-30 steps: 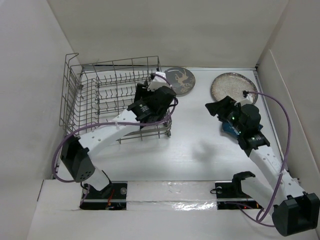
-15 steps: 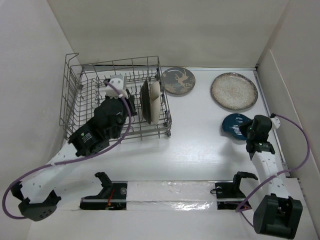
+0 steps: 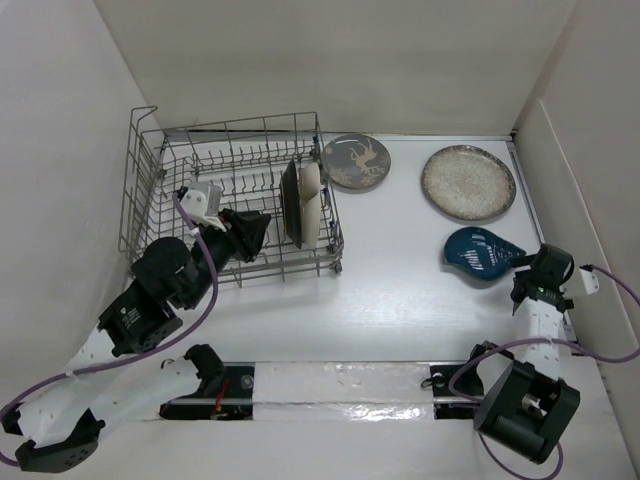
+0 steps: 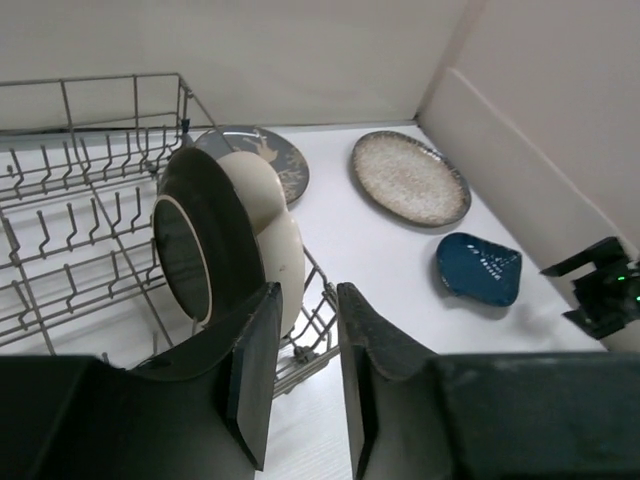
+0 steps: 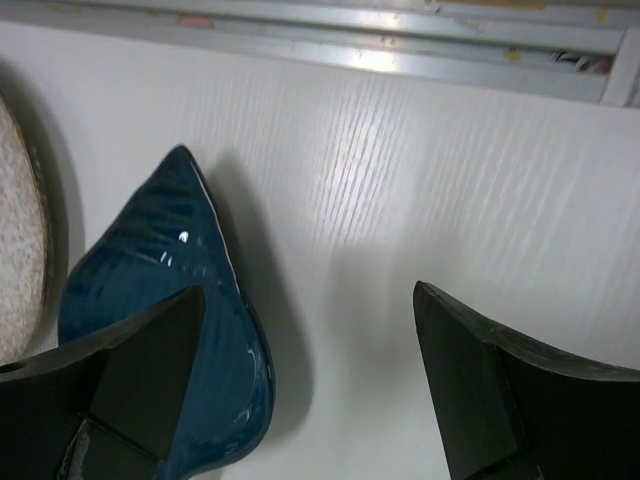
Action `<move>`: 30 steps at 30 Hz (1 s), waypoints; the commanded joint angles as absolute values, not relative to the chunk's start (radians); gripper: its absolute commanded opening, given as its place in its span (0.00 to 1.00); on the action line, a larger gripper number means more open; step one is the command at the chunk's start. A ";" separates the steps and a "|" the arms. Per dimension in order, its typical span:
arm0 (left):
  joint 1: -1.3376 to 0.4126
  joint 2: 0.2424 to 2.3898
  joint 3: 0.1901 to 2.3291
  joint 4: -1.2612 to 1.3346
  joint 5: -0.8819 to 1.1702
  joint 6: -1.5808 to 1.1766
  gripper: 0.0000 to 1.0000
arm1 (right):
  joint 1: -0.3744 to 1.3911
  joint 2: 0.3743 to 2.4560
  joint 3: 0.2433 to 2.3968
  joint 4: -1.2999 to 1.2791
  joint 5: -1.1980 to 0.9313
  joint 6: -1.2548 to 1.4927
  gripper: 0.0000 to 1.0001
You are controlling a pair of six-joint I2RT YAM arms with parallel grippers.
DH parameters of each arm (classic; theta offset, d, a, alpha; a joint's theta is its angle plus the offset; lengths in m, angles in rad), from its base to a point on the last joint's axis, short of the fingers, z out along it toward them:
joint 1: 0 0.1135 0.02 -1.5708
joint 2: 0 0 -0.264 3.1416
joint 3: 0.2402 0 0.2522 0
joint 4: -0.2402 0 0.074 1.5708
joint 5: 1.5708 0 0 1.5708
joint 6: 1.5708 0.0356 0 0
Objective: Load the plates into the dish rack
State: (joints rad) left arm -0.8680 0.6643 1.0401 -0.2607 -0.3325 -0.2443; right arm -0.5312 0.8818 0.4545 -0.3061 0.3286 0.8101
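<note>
The dish rack (image 3: 137, 200) stands at the far left. Two plates stand upright at its right end: a dark, nearly black plate and a cream plate (image 3: 311, 200) just behind it, both also in the left wrist view (image 4: 195, 250) (image 4: 268, 215). The dark grey deer plate (image 3: 357, 161) and the speckled plate (image 3: 468, 182) lie flat on the table. My left gripper (image 3: 258, 231) is over the rack's near side, left of the two plates, slightly open and empty (image 4: 308, 350). My right gripper (image 3: 531, 272) is open wide and empty (image 5: 305, 340) at the table's right edge.
A blue leaf-shaped dish (image 3: 482, 254) lies flat just left of my right gripper, with one finger (image 5: 140, 350) over its edge. Pale walls close in on the left, back and right. The arm bases sit on the rail (image 3: 340, 385) at the near edge.
My left gripper has drawn back from the rack's right end toward the near left, leaving the two plates standing there. My right arm has pulled back to the right edge.
</note>
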 commanded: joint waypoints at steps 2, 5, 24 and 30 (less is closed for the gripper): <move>-0.862 0.641 1.028 -0.195 -0.272 -0.250 0.29 | -0.525 0.922 0.420 -0.284 0.206 0.816 0.91; -0.862 0.627 1.023 -0.190 -0.271 -0.252 0.32 | -0.491 0.991 0.407 -0.241 0.152 0.804 0.91; -0.839 0.656 1.009 -0.189 -0.275 -0.255 0.35 | -0.374 1.187 0.376 -0.086 0.142 0.956 0.23; -0.839 0.683 1.011 -0.190 -0.268 -0.259 0.35 | -0.342 1.088 0.397 -0.172 0.172 0.959 0.00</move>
State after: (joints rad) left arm -0.8429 0.6704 1.0080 -0.2352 -0.2863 -0.2474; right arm -0.3580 1.1213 0.3965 -0.0566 0.1234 0.9665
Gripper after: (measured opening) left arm 0.349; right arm 0.082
